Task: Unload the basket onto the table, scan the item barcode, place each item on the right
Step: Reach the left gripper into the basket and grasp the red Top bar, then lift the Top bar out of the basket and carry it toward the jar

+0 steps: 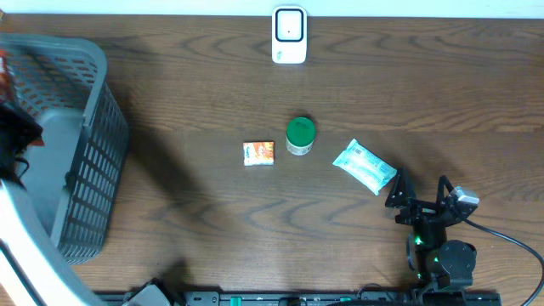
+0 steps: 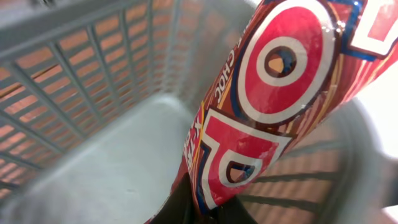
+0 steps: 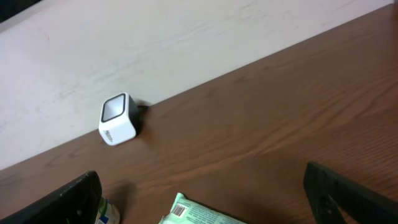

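Your left gripper [image 2: 208, 214] pinches one red snack packet [image 2: 273, 93] inside the one basket [image 2: 93, 74], long axis rising diagonally from the jaws | right gripper [image 1: 421, 197] spread above desk [image 1: 195, 76] | one scanner [image 1: 289, 36], one box [image 1: 258, 153], one can [image 1: 300, 136], one wipes pack [image 1: 364, 167]

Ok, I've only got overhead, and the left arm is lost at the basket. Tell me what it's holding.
Observer: The left gripper is shut on a red and brown snack packet, inside the grey basket.
Operator: Now check the green-white packet by the right gripper.
Observer: The right wrist view shows a barcode on that packet's upper face, at the end farthest from the open fingers.
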